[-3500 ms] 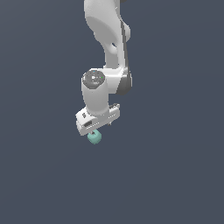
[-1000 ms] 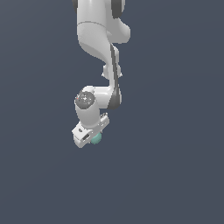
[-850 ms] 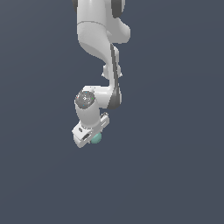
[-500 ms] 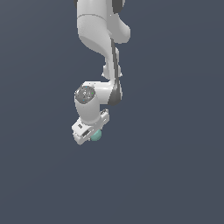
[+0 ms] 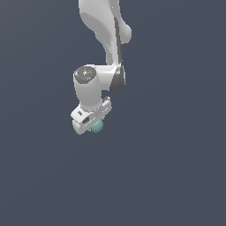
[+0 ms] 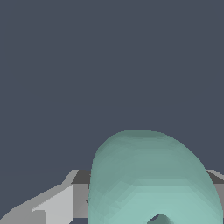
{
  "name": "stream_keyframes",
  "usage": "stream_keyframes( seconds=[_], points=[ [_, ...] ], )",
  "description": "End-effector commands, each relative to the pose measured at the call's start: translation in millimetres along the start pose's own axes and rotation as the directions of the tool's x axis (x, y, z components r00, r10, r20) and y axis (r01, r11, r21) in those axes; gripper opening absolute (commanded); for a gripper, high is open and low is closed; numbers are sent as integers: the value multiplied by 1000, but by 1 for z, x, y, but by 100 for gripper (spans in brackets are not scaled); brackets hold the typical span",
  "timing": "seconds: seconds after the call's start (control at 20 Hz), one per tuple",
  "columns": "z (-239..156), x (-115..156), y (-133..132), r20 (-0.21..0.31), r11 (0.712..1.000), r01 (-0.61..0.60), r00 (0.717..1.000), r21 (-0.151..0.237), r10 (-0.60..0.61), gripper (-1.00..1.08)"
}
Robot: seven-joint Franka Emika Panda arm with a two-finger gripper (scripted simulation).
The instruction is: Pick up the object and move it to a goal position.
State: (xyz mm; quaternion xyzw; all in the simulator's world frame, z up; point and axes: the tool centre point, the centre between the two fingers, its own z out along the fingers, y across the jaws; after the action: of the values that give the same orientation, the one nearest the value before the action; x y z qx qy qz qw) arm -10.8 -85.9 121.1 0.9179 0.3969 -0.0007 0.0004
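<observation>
Scene: uniform dark slate-grey backdrop in both views, with no supporting surface, edge or corner that can be made out, so positions are given against the arm itself.

Arm [image 5: 103,31]: white, smooth, glossy-looking shell built of rounded cylindrical links, entering from the top of the exterior view. A dark grey band marks the joint where the lower link turns toward the exterior view's left. The round cap [image 5: 84,74] on the wrist link is grey with faint small markings; nothing on it can be read.

Gripper [image 5: 90,123]: white, blocky and angular, tilted, with a small dark mark on its near face that is too small to read. In the wrist view, pale grey faceted finger [image 6: 48,205] surfaces flank the load.

The object [image 5: 96,126]: a small teal-green ball, matte, roundish but slightly lumpy, much smaller than the gripper body. In the exterior view it sits directly under the gripper, partly hidden by it. In the wrist view the object [image 6: 148,179] fills the near field, its surface showing faint faceted shading and a small dark dimple at the picture's edge.

Jaw state: set wide apart, clasping the object between them.

No brand, label or legible writing found on any surface.
</observation>
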Motion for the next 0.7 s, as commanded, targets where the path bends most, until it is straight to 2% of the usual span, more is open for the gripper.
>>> stream_keyframes(
  seconds=[0.0,0.65],
  points=[
    [-22,-5,-8,0,1000,0,1000,-1,0,-100],
    [-146,-29,-52,-1,1000,1,1000,-1,-1,-100]
  ],
)
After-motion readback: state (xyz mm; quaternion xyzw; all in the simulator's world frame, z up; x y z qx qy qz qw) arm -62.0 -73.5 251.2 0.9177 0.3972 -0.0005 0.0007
